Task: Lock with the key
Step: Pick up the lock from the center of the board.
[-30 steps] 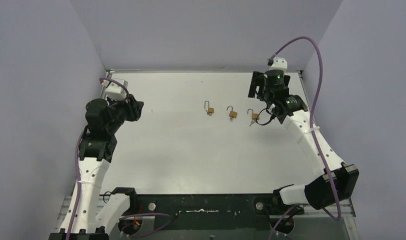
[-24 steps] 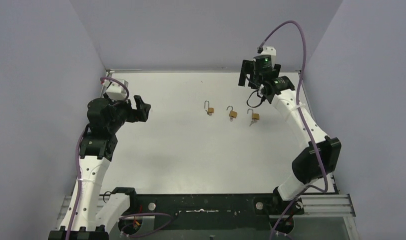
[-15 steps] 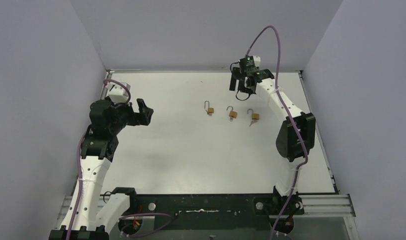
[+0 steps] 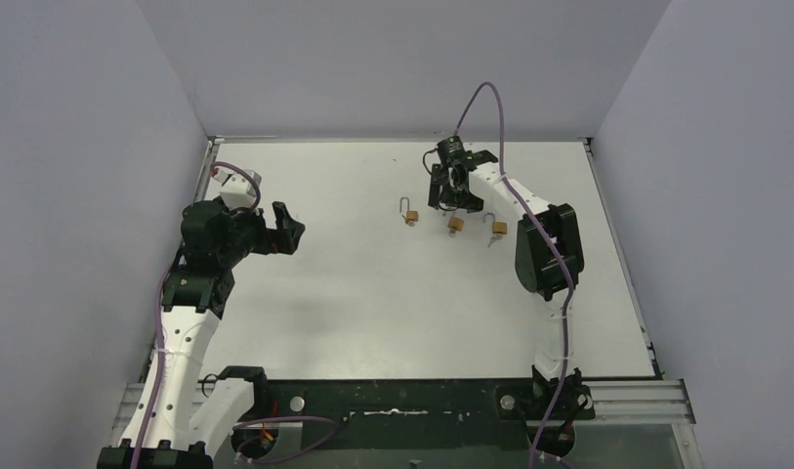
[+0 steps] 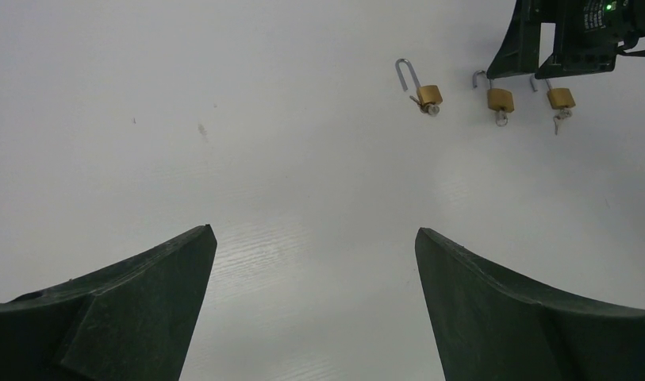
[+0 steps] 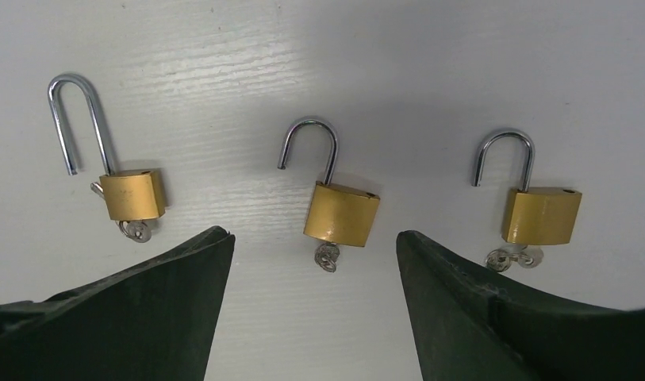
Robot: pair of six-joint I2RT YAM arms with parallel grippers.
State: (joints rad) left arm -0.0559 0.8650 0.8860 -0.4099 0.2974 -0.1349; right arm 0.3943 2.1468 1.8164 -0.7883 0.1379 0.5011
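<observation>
A: Left side first, what's the left gripper [image 4: 287, 227] doing?
B: Hovers over the left part of the white table [image 4: 373, 303], jaws spread wide, nothing between them, well apart from the locks
A: Locks?
B: Three brass padlocks in a row at the far middle of the table, all lying flat, shackles swung open. Left padlock [image 6: 130, 195] has the long shackle, left key [image 6: 135, 231] stuck in its bottom
A: Next one?
B: Middle padlock [image 6: 342, 214], short shackle, open, middle key [image 6: 328, 256] in the keyhole. Right gripper [image 6: 315, 238] is right above it, jaws apart, gripping nothing. In the wrist view the lock sits in the gap between the two fingers. The fingertips don't touch the table
A: And the last?
B: Right padlock [image 6: 542, 216], just beside the middle one, shackle open too, right key [image 6: 509, 257] in it. None of the locks touch each other
</observation>
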